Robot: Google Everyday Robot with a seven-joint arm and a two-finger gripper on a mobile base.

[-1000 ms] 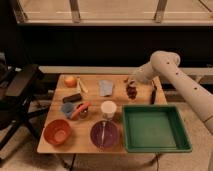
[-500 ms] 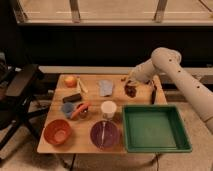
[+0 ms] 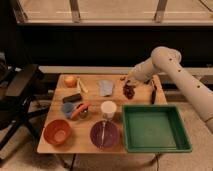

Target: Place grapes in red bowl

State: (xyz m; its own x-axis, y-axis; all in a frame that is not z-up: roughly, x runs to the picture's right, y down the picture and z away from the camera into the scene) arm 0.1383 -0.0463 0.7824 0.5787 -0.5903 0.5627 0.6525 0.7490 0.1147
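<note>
- The red bowl [image 3: 58, 132] sits at the near left corner of the table [image 3: 92, 150], with the purple bowl [image 3: 104, 135] just to its right and the green tray [image 3: 156, 128] filling the near right side
- The white cup [image 3: 108, 109] stands in the middle of the table, between the bowls and the far row
- The grapes [image 3: 129, 90] are at the far right of the table, just left of the black tool [image 3: 153, 94] and right of the blue cloth [image 3: 106, 87], well apart from the red bowl
- I judge the bunch light, soft and lumpy: single grapes may crush or pull off under a hard squeeze, and the skins look smooth enough to slip
- I think the best hold is on the upper end of the bunch, near the stem, so the rest hangs below the fingers rather than being pinched across the fruit
- The gripper [image 3: 128, 82] is right above the grapes, at the far edge of the table, its fingers drawn fully together on the top of the bunch as far as I can see
- I cannot tell whether the bunch is off the wood or resting on it
- The arm [image 3: 170, 62] reaches in from the far right
</note>
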